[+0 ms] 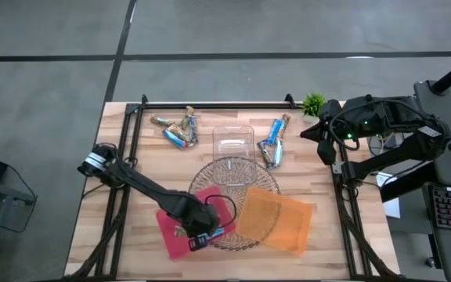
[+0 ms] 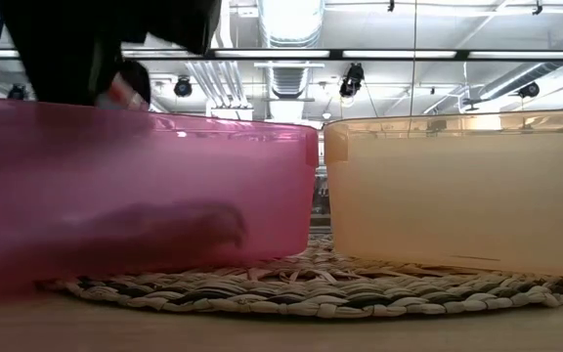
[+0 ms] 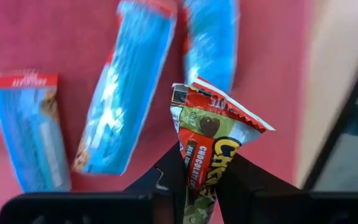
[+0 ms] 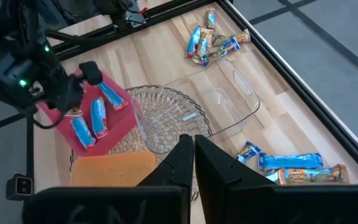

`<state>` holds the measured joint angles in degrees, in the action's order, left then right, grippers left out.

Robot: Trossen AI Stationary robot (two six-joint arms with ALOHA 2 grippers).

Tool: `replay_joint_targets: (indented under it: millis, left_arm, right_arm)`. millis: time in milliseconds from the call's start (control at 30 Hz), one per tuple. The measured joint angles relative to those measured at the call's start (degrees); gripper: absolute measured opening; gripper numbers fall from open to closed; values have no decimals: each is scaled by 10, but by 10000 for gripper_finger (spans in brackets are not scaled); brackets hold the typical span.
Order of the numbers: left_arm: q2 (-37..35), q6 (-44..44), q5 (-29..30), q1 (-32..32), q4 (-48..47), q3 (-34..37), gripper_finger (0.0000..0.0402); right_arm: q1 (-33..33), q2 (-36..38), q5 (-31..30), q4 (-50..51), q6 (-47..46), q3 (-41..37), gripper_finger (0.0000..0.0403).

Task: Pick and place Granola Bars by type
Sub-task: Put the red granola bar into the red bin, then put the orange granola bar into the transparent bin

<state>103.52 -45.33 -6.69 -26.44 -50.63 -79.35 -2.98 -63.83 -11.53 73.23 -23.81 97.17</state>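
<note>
Now left tool (image 3: 199, 186) grips green bar (image 3: 207, 143) over pink tray (image 3: 73, 37)

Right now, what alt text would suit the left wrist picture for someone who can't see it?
The left gripper pinches a red-and-green granola bar by its end above a pink tray. Three blue-wrapped bars already lie in that tray.

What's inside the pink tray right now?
Three light blue bars lie flat in the pink tray. The left claw holds a red-and-green bar above them. The arm hides part of the tray floor.
</note>
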Motion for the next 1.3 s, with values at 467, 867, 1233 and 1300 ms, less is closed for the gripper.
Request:
replay_joint_targets:
  millis: [467, 867, 1233, 1300]
  left_arm:
    - [5, -12, 2, 5, -19, 0, 131]
    - [5, 25, 2, 12, -22, 0, 200]
    - [-69, 50, 32, 21, -68, -9, 67]
    - [-97, 52, 66, 22, -70, -9, 26]
  right_arm:
    - [0, 0, 0, 0, -2, -7, 8]
    - [0, 0, -1, 0, -2, -10, 8]
    - [1, -5, -5, -1, -29, -10, 8]
    - [0, -10, -5, -1, -29, -10, 8]
